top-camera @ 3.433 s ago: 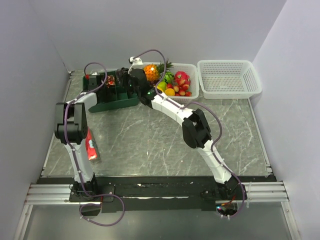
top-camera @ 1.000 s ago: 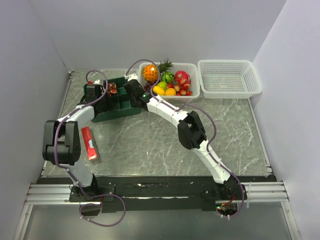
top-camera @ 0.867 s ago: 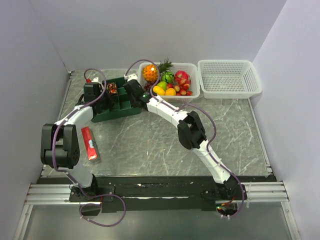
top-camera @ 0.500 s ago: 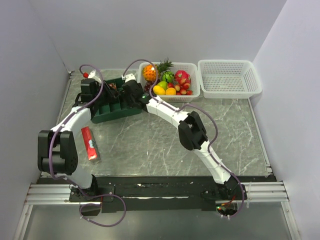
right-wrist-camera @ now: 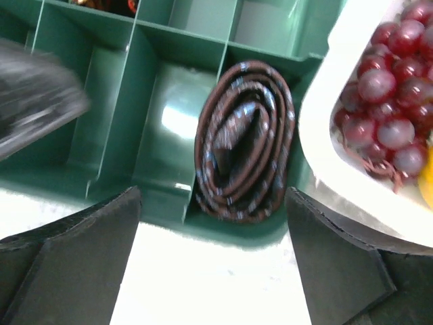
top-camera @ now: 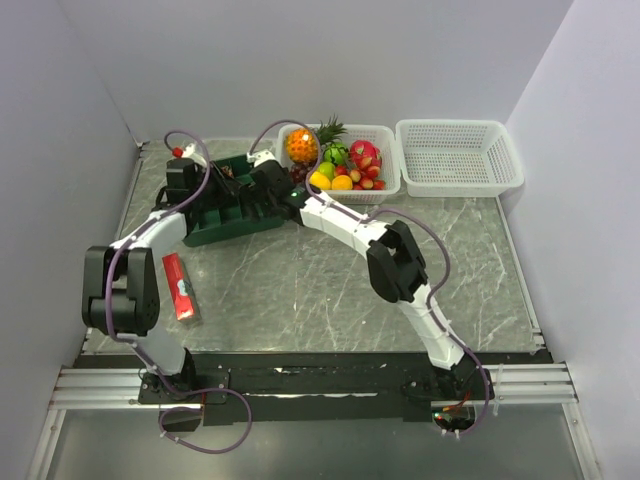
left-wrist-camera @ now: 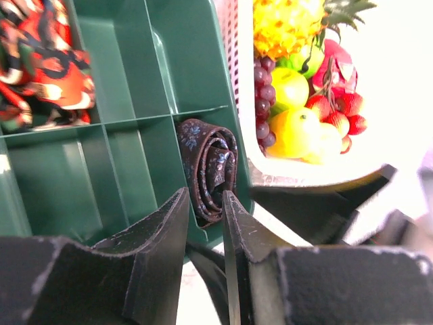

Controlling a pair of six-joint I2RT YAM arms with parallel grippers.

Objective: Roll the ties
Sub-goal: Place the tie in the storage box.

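The left gripper (left-wrist-camera: 204, 203) hovers over the dark green plastic divided tray (left-wrist-camera: 128, 81), its jaws narrowly parted and empty. The rolled dark brown patterned fabric tie (right-wrist-camera: 243, 139) lies coiled in the tray's corner compartment, just beside the white plastic fruit basket (right-wrist-camera: 321, 162). The right gripper (right-wrist-camera: 213, 195) hangs over it, jaws spread wide and holding nothing.

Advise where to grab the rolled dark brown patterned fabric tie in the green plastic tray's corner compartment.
Come straight down from above: the rolled dark brown patterned tie stands on edge, spiral up, walled in by the green divided tray. Pinch across the oval's narrow width, on its long flat sides. Probably take just the top edge, since the wall gaps look tight. That squeeze should keep it wound.
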